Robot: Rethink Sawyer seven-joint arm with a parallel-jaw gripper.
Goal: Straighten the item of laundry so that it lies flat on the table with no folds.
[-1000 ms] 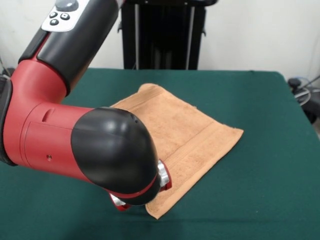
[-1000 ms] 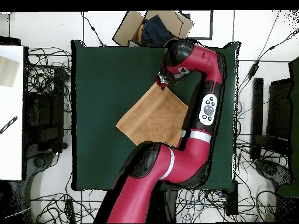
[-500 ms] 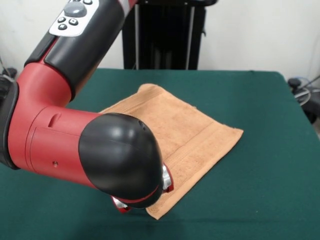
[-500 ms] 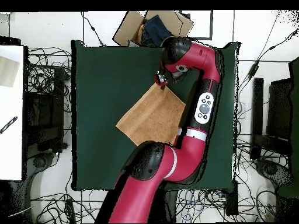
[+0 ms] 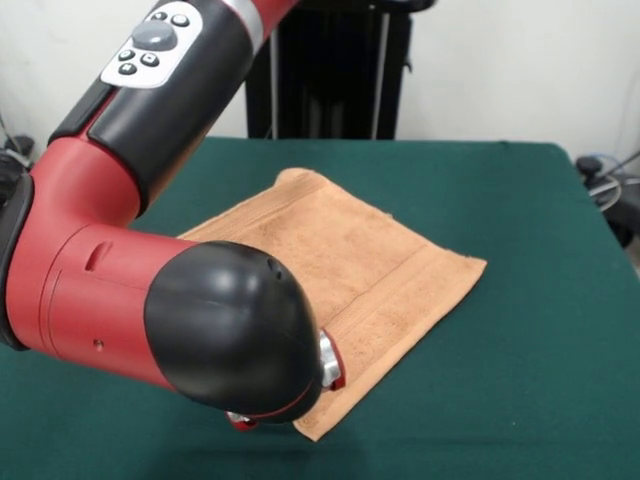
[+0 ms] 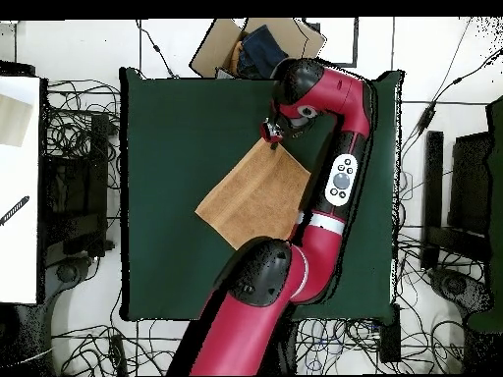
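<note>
Closest to where I stand, the big black rounded joint of the arm fills the foreground and hides most of what hangs below it. Just under that joint a bit of red and silver shows: the gripper, down low at the near corner of the towel. From above, the gripper sits right at one corner of the towel, the corner pointing toward the far edge of the table from the robot's base. Whether its tips are spread or pinched on the cloth I cannot tell; the arm covers them from the front, and from overhead they are too small to make out.

The peach-orange towel lies on the dark green table, turned like a diamond, one corner near the gripper and the opposite one pointing away toward the back. A woven band runs across it near the nearer edge. Its surface looks mostly flat, though the far corner has a slightly thickened, rolled look.

In the overhead view the arm's red links cover the towel's side nearest the robot, and beyond the table's far edge sits an open cardboard box with dark cloth inside.
</note>
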